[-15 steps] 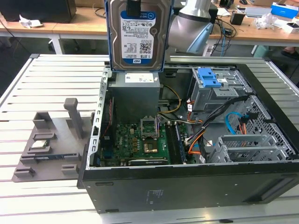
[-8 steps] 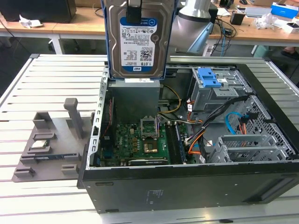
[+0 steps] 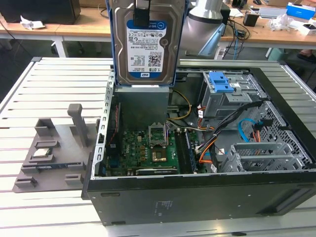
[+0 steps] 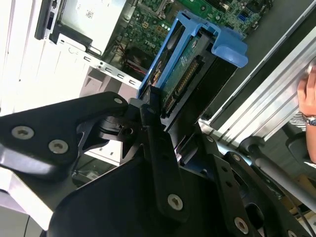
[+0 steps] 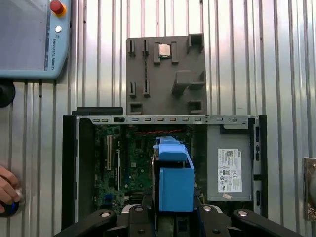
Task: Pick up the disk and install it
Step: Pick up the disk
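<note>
We're in a robotics lab, workshop-style. The tabletop (image 3: 49, 84) is ribbed aluminium rail, and on it lies an opened computer case (image 3: 197, 200), its circuit board (image 3: 143, 148) bare, beside a grey parts holder (image 3: 54, 153). A robot arm (image 3: 205, 17) rises behind, its claw (image 3: 141, 15) clamped on a disk (image 3: 145, 54) above the case. A control tablet (image 5: 29, 44) with a red stop button (image 5: 57, 7) rests on the rails. Wooden desks (image 3: 84, 27) at the back carry cables (image 3: 237, 32) and boxes (image 3: 300, 11).

Black jointed hand (image 4: 160, 116), silver screws (image 4: 22, 132)
</note>
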